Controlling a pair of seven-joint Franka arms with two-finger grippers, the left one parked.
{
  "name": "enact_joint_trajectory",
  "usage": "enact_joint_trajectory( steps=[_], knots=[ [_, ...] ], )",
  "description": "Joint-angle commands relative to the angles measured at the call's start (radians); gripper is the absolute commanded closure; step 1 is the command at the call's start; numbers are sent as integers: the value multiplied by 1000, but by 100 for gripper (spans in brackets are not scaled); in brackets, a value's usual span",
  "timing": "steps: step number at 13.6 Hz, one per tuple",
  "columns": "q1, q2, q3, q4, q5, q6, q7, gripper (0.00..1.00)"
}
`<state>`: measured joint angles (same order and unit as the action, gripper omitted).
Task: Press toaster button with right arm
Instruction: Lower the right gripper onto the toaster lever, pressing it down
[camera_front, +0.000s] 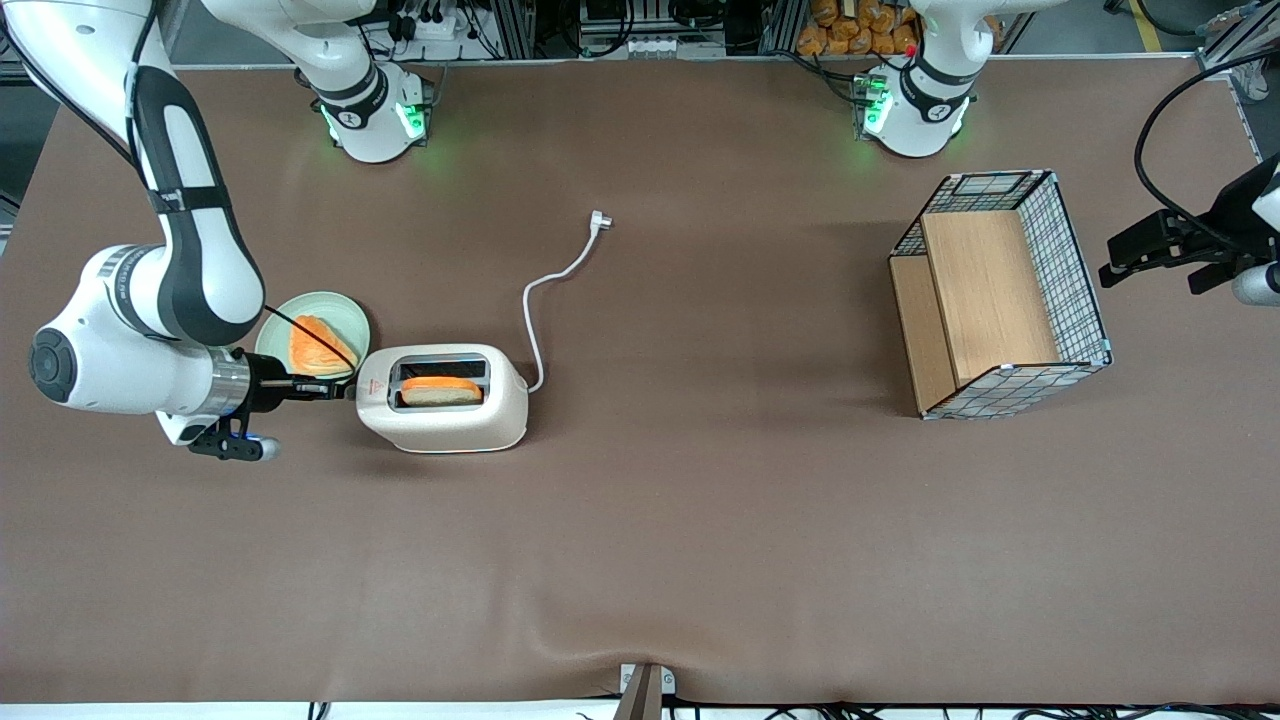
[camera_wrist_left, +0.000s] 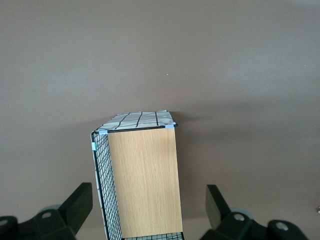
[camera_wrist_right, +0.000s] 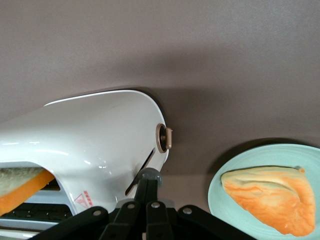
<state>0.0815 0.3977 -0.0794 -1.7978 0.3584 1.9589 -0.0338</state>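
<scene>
The cream-white toaster (camera_front: 445, 400) stands on the brown table, with a slice of toast (camera_front: 440, 390) in the slot nearer the front camera. It also shows in the right wrist view (camera_wrist_right: 100, 145), with its red triangle mark (camera_wrist_right: 84, 198). The pale grey toaster button (camera_wrist_right: 149, 176) sticks out of the slot in the narrow end. A round brown dial (camera_wrist_right: 163, 138) sits on that same end. My right arm's gripper (camera_front: 343, 388) is level with that narrow end. Its fingers (camera_wrist_right: 149, 192) are shut together, with the tips touching the button.
A pale green plate (camera_front: 280, 325) with an orange-crusted bread slice (camera_front: 316, 346) sits beside the gripper, farther from the front camera. The white cord (camera_front: 545, 290) trails from the toaster. A wire basket with wooden panels (camera_front: 1000, 295) lies toward the parked arm's end.
</scene>
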Motion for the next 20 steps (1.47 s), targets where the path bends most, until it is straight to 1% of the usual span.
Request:
enact_joint_trajectory(
  steps=[1, 6, 9, 11, 13, 15, 18, 20],
  knots=[
    [17, 4, -5, -5, 28, 29, 3, 100],
    [20, 23, -5, -9, 36, 49, 3, 100],
    [26, 21, -5, -49, 37, 103, 2, 100],
    [27, 21, -3, -55, 37, 112, -3, 100],
    [30, 21, -3, -66, 53, 129, -6, 100],
    [30, 21, -3, -93, 56, 169, -12, 100],
    [37, 24, -3, -98, 59, 183, -12, 100],
    [41, 32, -3, -107, 80, 204, -15, 100]
  ],
)
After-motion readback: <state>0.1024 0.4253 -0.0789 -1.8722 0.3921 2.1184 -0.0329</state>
